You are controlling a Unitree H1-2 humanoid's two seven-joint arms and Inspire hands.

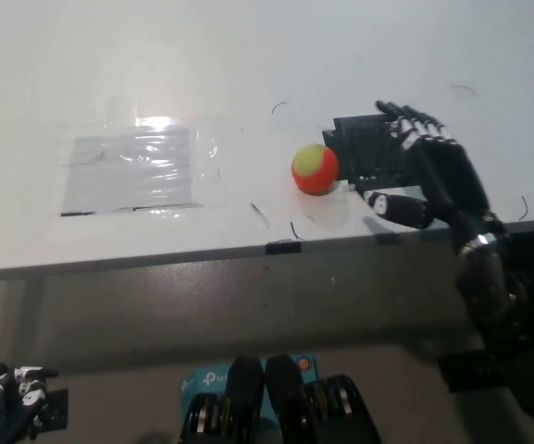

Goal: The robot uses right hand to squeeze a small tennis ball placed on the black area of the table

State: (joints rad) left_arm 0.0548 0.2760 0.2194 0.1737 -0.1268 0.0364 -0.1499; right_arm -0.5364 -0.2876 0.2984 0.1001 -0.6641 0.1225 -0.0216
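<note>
Only the head view was given. Down on the white desk (248, 55), the ball (315, 169), orange below and yellow-green above, sat free just off the left edge of the black patch (370, 148), touching or nearly touching that edge rather than lying squarely on the dark area. The right hand (430, 171) lay over the patch to the ball's right, spread, its fingers (415, 125) reaching away toward the far side of the desk and its thumb (398, 207) pointing toward the ball. A clear gap showed between hand and ball, so nothing was gripped.

A taped clear sheet (137, 166) lay well to the left on the desk, apart from the action. The left hand (7, 407) hung low at the bottom left, below desk level; it was nearly closed.

Judging by this, the step in hand was either a release or the approach to a squeeze. A next squeeze would call for sliding the right hand leftward over the ball, then curling fingers and thumb around it without nudging it toward the near edge.
</note>
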